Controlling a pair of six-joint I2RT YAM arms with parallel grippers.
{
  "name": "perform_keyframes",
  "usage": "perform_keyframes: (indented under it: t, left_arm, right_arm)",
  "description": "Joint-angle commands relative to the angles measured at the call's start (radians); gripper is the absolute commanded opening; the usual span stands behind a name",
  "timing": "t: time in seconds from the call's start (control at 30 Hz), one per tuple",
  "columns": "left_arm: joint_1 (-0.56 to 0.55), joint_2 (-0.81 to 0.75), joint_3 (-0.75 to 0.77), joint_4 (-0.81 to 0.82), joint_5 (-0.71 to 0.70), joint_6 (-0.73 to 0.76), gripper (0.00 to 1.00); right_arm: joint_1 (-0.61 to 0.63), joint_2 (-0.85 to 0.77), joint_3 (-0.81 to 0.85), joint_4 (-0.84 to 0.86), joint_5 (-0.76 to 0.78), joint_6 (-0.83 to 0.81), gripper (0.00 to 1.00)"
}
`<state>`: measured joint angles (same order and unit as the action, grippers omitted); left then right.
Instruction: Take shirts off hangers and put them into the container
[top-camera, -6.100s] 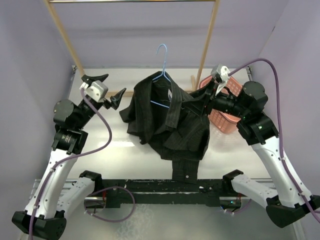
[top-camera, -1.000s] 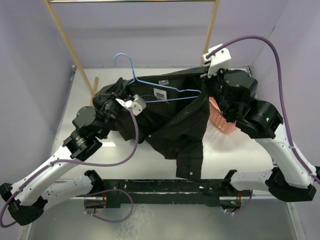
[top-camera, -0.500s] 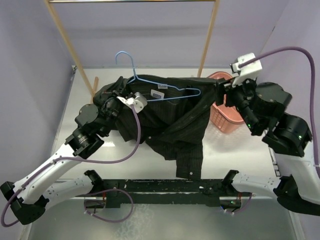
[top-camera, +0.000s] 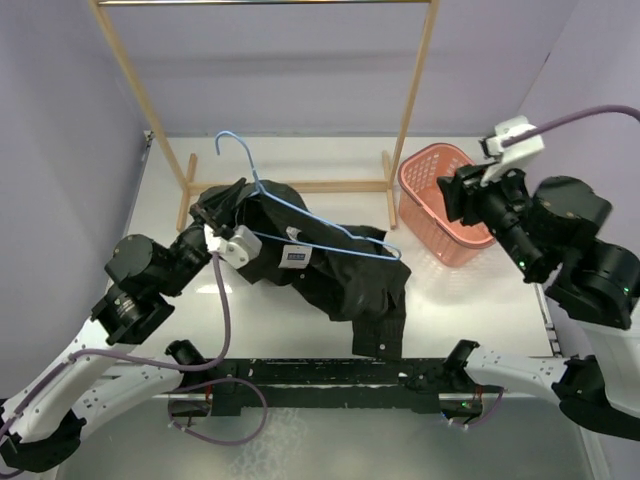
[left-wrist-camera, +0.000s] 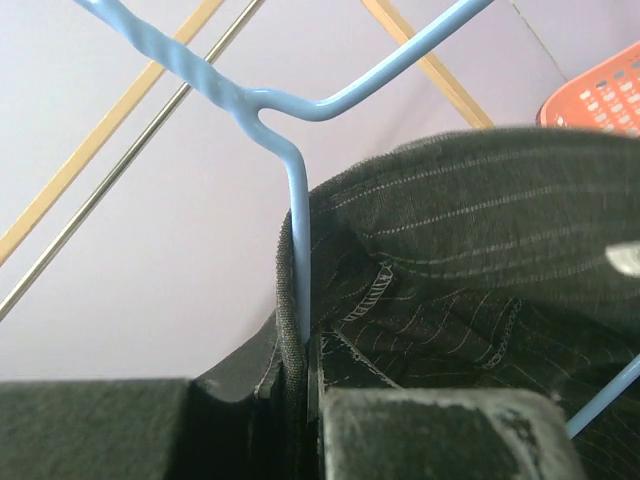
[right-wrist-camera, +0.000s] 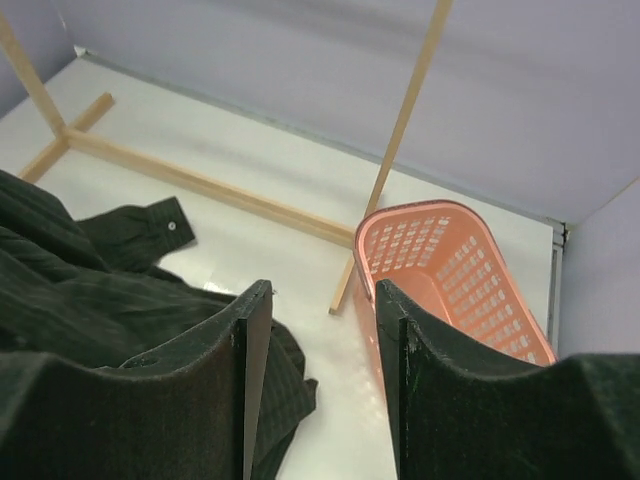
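Gripping shirt (top-camera: 345, 280) beside hanger (left-wrist-camera: 297, 200), left gripper (left-wrist-camera: 306, 388); right gripper (right-wrist-camera: 320, 300) parted, empty, just beside basket (right-wrist-camera: 440, 250) rim.

Lavender walls (top-camera: 300, 70); white table (top-camera: 300, 157); light wooden rack (top-camera: 414, 90) at back.

I found nothing legible: the small white-and-blue label (top-camera: 292, 258) on the shirt (top-camera: 350, 285) was too tiny to read from my views.

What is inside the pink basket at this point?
The basket shows only its own pink floor; no cloth is in it. The shirt lies on the table to its left. From above, the right claw covers the basket's right edge.
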<state>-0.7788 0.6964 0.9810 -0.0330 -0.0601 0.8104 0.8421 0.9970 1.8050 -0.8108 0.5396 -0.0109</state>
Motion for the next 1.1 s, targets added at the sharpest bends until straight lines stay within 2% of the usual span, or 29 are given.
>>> perform_keyframes:
  t: [0.0,0.13,0.2,0.33,0.43,0.7,1.07]
  left_arm:
    - [0.005,0.009,0.013,0.055,-0.002,-0.053,0.0]
    - [0.004,0.127,0.054,0.016,-0.059,-0.018,0.0]
    - [0.005,0.177,0.049,0.028,-0.051,0.005,0.0]
    - [0.004,0.21,-0.004,0.107,-0.018,0.03,0.0]
    - [0.005,0.206,-0.054,0.17,0.012,0.029,0.0]
    - [0.004,0.155,-0.083,0.192,0.093,-0.018,0.0]
    - [0.005,0.141,-0.106,0.217,0.088,-0.031,0.0]
  right_arm:
    - [-0.004,0.039,-0.01,0.002,-0.057,0.012,0.48]
    - [-0.005,-0.009,0.0,0.041,-0.32,0.044,0.48]
    - [-0.005,-0.005,0.027,0.031,-0.386,0.058,0.46]
    - [-0.005,0.015,0.068,-0.003,-0.388,0.072,0.43]
    - [-0.004,0.022,0.052,-0.006,-0.453,0.079,0.44]
    - [-0.005,0.065,-0.079,0.044,-0.685,0.063,0.44]
    - [-0.005,0.107,-0.139,0.117,-0.763,0.11,0.43]
